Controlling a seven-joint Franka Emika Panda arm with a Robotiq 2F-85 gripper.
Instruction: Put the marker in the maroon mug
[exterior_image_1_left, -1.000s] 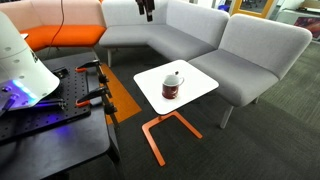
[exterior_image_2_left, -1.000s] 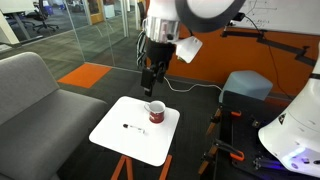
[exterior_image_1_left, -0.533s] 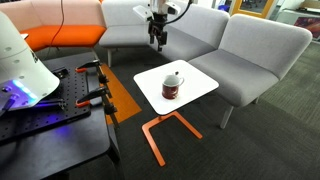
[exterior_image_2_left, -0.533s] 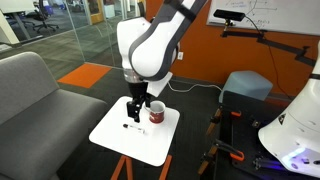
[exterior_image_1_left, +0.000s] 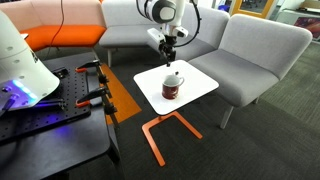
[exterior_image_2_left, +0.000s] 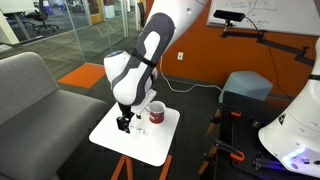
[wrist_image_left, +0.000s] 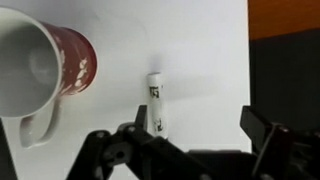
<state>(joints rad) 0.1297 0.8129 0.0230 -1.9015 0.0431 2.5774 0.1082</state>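
The maroon mug, white inside with a white handle, stands on the small white table; it shows in both exterior views. The white marker lies flat on the table beside the mug. My gripper is open and empty, low over the table. Its one finger is right by the marker's near end and the other is far to the side. In the exterior views the gripper hangs just beside the mug and in one of them partly hides the marker.
A grey corner sofa wraps around behind the table, which stands on an orange frame. A black bench with clamps is close by. Dark carpet lies past the table edge.
The arm has come down from high above the table to just over its surface next to the mug. The mug has not moved, and the gripper stays open.
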